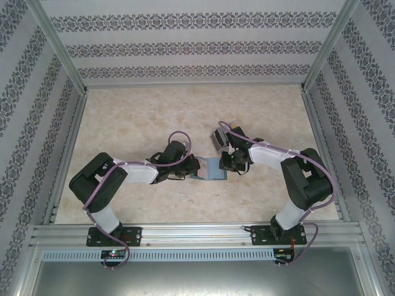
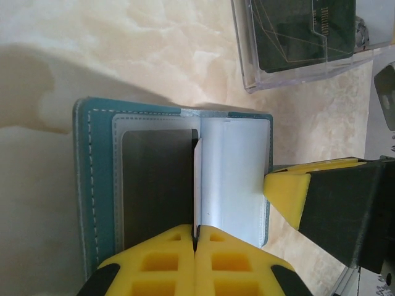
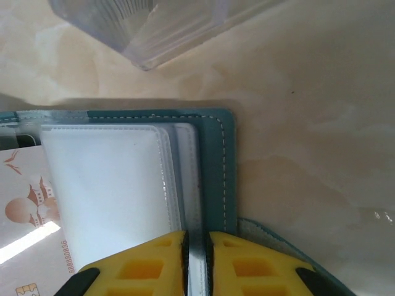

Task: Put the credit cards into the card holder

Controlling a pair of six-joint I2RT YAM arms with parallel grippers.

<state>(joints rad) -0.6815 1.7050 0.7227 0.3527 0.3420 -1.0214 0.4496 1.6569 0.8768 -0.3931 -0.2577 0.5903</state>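
Pinching a whitish printed card with the left gripper (image 2: 196, 243), yellow fingers pressed together on the card's near edge. Clamping a pale leaf with the right gripper (image 3: 196, 259), jaws all but closed, nothing but the leaf between them. Holding the holder open and flat on the table (image 1: 136, 117), midway between the two arms and just in front of a clear box (image 1: 220, 140) containing a gold-lined card (image 2: 302, 31). Showing a teal cover with white stitching round the rim and paler, see-through pockets inside. Showing a dark card (image 2: 154, 179) seated in the pocket next to the teal cover. Showing the whitish card (image 3: 24, 216) with a tan printed picture, digits and a chip beside the white leaves; being unable to tell whether pocketed or not.
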